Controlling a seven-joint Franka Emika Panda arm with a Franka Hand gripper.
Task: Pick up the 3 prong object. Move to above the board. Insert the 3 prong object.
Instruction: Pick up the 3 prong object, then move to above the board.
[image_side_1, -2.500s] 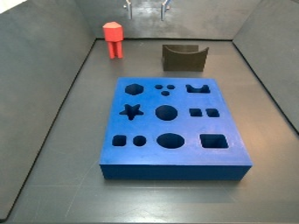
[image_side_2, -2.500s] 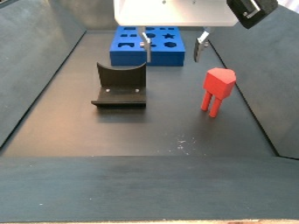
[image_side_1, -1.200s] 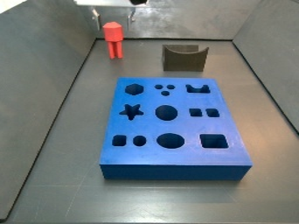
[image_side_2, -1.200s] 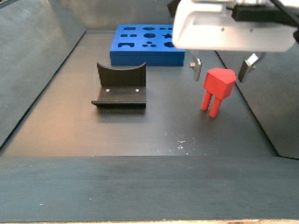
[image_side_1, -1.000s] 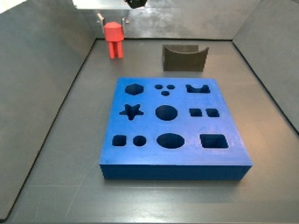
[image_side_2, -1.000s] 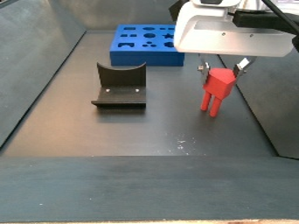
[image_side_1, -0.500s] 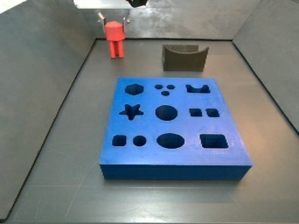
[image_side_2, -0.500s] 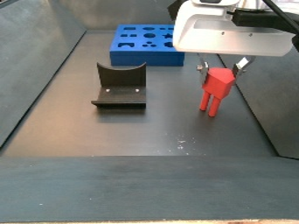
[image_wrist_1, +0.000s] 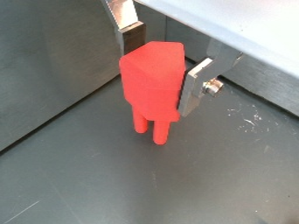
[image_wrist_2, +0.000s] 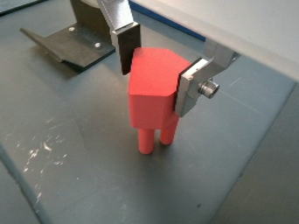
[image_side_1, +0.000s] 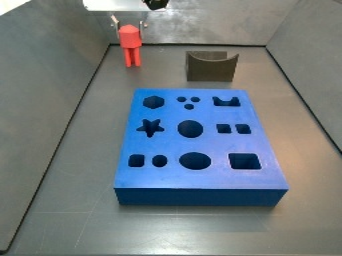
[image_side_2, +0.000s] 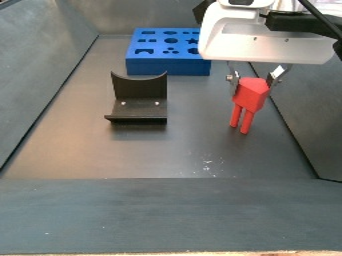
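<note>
1. Wrist views both show the gripper (image_wrist_1: 163, 63) (image_wrist_2: 160, 61) down around the blocky head of the 3 prong object (image_wrist_1: 155, 83) (image_wrist_2: 156, 91), one finger (image_wrist_1: 132, 35) on one flank of the head and the other finger (image_wrist_2: 195, 86) on the opposite flank.
2. The dark pads sit right against the red-orange head; the jaws have closed on the piece and grip it.
3. The piece stands upright on its prongs on the dark floor (image_wrist_1: 70, 175).
4. In a side view, the gripper (image_side_1: 128, 22) hangs at the far end of the enclosure over the red piece (image_side_1: 130, 44), well apart from the board (image_side_1: 198, 146), which lies flat in the middle.
5. The fixture (image_side_1: 210, 66) stands beyond the board's far edge, off to one side of the piece.
6. In a side view, the gripper (image_side_2: 250, 76) sits over the piece (image_side_2: 247, 103), with the fixture (image_side_2: 136, 98) and the blue board (image_side_2: 168, 51) apart from it.
</note>
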